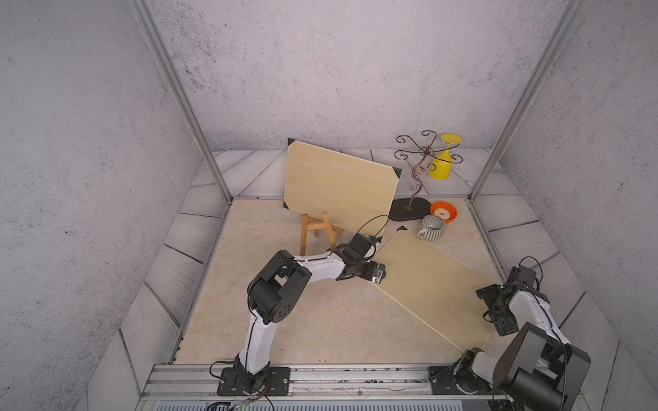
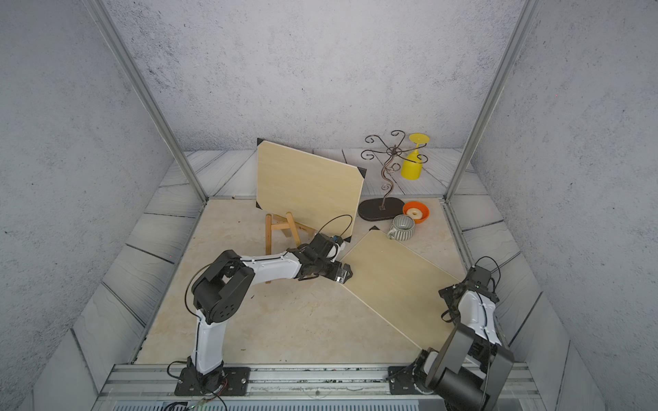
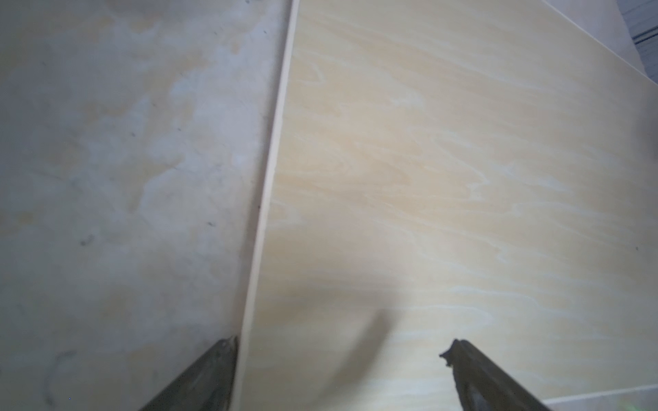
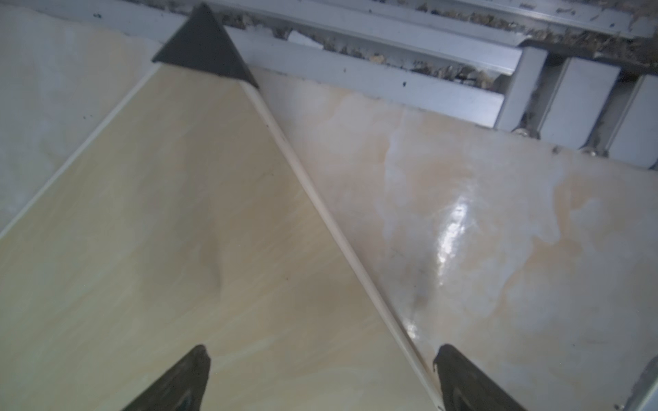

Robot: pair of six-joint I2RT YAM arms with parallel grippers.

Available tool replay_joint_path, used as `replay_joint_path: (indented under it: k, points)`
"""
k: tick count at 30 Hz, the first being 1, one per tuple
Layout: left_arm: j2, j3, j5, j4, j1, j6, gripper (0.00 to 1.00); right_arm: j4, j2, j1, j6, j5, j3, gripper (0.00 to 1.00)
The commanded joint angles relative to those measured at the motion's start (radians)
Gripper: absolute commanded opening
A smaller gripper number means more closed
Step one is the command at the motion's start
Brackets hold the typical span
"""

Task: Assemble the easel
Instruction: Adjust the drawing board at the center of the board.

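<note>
Already done: the wooden easel [image 1: 315, 231] stands at the middle of both top views, with one board [image 1: 338, 188] propped on it (tilted, its right end sagging low, so hardly square to my eye).
Left to do: a second board [image 1: 431, 284] lies flat on the table [image 1: 302, 320], lower right of centre; I'd judge it is the piece now being dealt with, and nothing has lifted it yet.
Left gripper [image 3: 338, 350]: fingers spread wide and holding nothing, straddling the flat board's left edge, one finger over the table and one over the wood.
Right gripper [image 4: 322, 354]: likewise open and empty, set across the board's short right edge, near its black-capped corner [image 4: 204, 46].
Bystanders: a striped mug [image 1: 431, 227], an orange bowl [image 1: 444, 211] and a yellow glass [image 1: 443, 160] on a wire rack [image 1: 414, 170] sit right of centre, clear of both arms.
Progress: about midway, I'd guess.
</note>
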Motion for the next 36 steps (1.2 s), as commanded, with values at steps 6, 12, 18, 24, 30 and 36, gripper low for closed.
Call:
replay_joint_path:
  k: [6,12,18,24,30,36]
  points:
    - [-0.075,-0.135,0.107,-0.025,-0.071,-0.066,0.96,0.068,0.136,-0.057,-0.06,-0.078,0.037,0.99]
    - [-0.149,-0.195,0.115,0.018,-0.12,-0.123,0.94,0.066,0.143,-0.058,-0.108,-0.13,0.035,0.99]
    - [-0.241,-0.217,-0.002,-0.044,-0.11,-0.168,0.94,0.014,0.118,-0.059,-0.124,-0.099,0.063,0.99]
    - [-0.221,-0.141,-0.041,-0.134,-0.069,-0.205,0.93,-0.017,0.066,-0.141,-0.102,-0.102,0.052,0.99]
    - [-0.211,-0.133,-0.119,-0.106,-0.036,-0.22,0.93,-0.002,0.113,-0.149,-0.115,-0.12,0.066,0.99]
    - [-0.21,-0.172,-0.239,-0.054,-0.025,-0.247,0.93,-0.013,0.155,-0.147,-0.133,-0.183,0.094,0.99]
